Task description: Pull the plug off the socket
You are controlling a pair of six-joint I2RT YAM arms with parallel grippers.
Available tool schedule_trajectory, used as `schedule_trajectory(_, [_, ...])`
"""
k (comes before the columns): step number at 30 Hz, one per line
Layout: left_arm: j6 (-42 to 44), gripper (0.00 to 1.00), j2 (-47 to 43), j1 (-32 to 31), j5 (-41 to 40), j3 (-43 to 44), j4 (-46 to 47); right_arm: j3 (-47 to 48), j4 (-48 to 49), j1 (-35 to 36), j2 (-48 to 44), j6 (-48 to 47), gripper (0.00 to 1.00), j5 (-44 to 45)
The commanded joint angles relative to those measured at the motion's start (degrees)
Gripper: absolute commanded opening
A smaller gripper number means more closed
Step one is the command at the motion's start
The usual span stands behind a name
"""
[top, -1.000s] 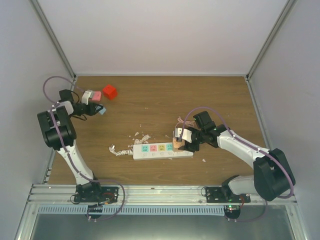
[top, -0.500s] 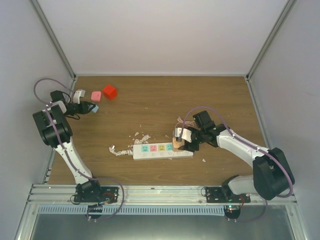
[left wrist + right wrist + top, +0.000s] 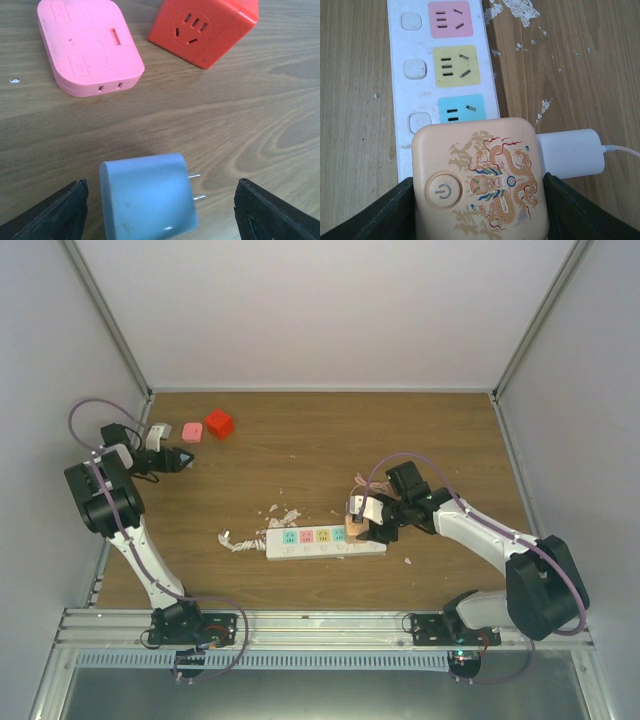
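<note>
The socket (image 3: pixel 318 541), a long white strip with pastel outlet panels (image 3: pixel 452 65), lies on the wooden table at centre. A beige plug (image 3: pixel 480 180) with a dragon print and a power button sits on the strip's right end (image 3: pixel 357 526). My right gripper (image 3: pixel 480 212) is shut on this plug, one black finger pressed against each side (image 3: pixel 372 523). At the far left, my left gripper (image 3: pixel 162 207) stands open around a light blue plug (image 3: pixel 145 195), which lies on the table with gaps on both sides. In the top view the left gripper (image 3: pixel 178 458) points right.
A pink flat adapter (image 3: pixel 87 47) (image 3: pixel 192 430) and a red cube socket (image 3: pixel 202 27) (image 3: pixel 219 424) lie just beyond the blue plug. A white charger block (image 3: pixel 572 152) with a thin cable lies beside the beige plug. The strip's twisted cord (image 3: pixel 235 542) and white flecks (image 3: pixel 282 514) lie left of it.
My left gripper has opened and let go of the blue plug, and the arm has drawn back to the left. The right gripper has kept its grip and place.
</note>
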Motion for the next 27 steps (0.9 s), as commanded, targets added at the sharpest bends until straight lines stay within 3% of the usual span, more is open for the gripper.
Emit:
schedule_trajectory(1, [3.3,0.82,-6.6,-0.3,-0.1,-2.0,1.1,-2.0,-3.4,1.4,1.4,1.6,0.63,1.3])
schedule_trajectory(6, [8.9,0.86,-11.5,-2.2,0.5,-2.9,-1.9,-1.2,-3.2,1.3,0.3,1.8,0.79,0.6])
schedule_trajectory(15, [19.1,0.87,-17.5,-7.2,1.7,-4.6,-11.0,2.1,-3.8,-0.2,-5.2,2.1,0.92,-0.7])
schedule_trajectory(23, [21.3,0.87,-22.6,-14.4,0.6,-9.7,-11.1,3.7,-10.6,-0.3,-13.3,0.6,0.91,-2.3])
schedule_trajectory(27, [22.0,0.86,-24.2,-18.1,-0.4,-11.4,-11.3,2.0,-14.7,0.9,-13.1,-1.6,0.74,-0.2])
